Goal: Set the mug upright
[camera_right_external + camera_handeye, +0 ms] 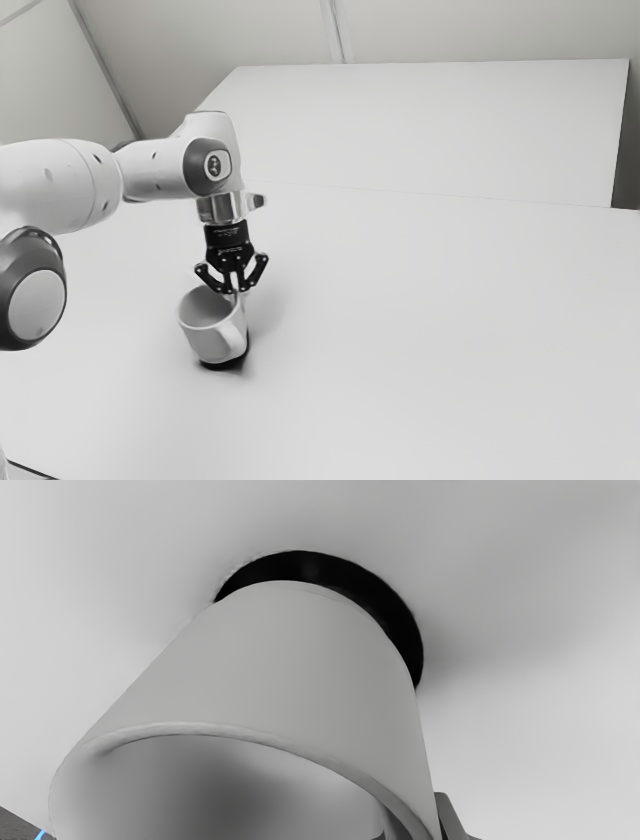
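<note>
Wrist view, mug (280,675), rim (175,728) cut off

Mug (208,340): pale grey, plain, round-walled
Pose: tilted, mouth up and leaning toward the exterior view's left
Handle (231,332): on the side facing the exterior camera
Rim (200,728): pinched in the gripper (235,289)
Body: beneath the gripper

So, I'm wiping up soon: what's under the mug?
A black crescent shows beneath the mug; the mug covers the rest, so I can't tell what it is.
</note>
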Controlling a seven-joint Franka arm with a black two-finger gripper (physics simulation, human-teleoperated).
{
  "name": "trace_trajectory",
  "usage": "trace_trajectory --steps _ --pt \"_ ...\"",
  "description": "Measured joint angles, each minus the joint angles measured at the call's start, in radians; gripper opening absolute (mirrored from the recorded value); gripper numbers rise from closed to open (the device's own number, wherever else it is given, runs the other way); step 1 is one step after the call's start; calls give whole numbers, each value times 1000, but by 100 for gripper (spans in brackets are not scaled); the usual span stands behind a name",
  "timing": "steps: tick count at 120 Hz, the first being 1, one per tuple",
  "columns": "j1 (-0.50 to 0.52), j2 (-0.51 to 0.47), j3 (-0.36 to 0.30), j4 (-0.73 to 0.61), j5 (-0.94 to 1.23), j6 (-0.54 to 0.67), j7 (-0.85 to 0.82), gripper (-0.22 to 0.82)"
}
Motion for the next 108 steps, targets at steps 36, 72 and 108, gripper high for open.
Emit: trace_trajectory --steps 36,72,108 --pt "9 -3 4 -19 -54 33 -48 33" --pt "10 -130 3 5 -23 -22 -56 54" --pt "98 -271 -125 235 192 -40 184 59"
